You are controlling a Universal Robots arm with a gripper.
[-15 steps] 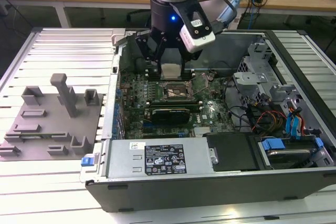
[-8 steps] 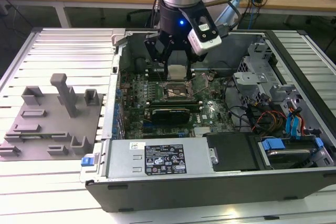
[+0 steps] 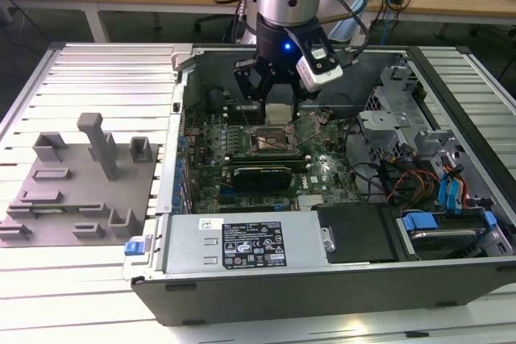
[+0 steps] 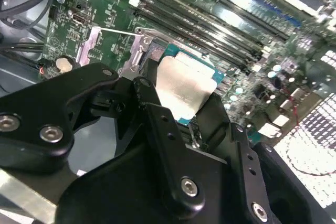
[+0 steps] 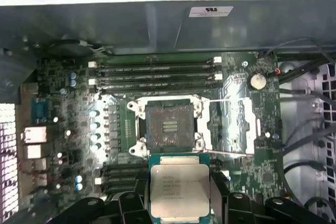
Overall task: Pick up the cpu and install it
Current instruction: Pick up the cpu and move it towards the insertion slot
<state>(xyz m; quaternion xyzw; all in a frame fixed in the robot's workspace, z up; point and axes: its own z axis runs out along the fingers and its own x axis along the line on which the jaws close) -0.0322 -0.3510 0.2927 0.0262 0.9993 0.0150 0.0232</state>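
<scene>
The cpu (image 5: 179,187), a flat square chip with a silvery top on a green edge, is clamped between my gripper's (image 5: 179,207) black fingers (image 5: 131,204). In the exterior view the gripper (image 3: 278,106) hangs inside the open computer case, with the cpu (image 3: 279,113) a short way above the motherboard socket (image 3: 272,141). In the first wrist view the socket (image 5: 169,125) is bare and dark, and its metal load plate (image 5: 233,124) is swung open beside it. In the second wrist view the cpu (image 4: 181,87) covers most of the socket, whose frame (image 4: 139,51) shows beside it.
Memory slots (image 5: 155,77) run along one side of the socket. The case's power supply (image 3: 246,243) sits along the near edge. Drive bays and cables (image 3: 427,175) fill the exterior view's right. A grey plastic tray (image 3: 76,175) stands on the table at the exterior view's left.
</scene>
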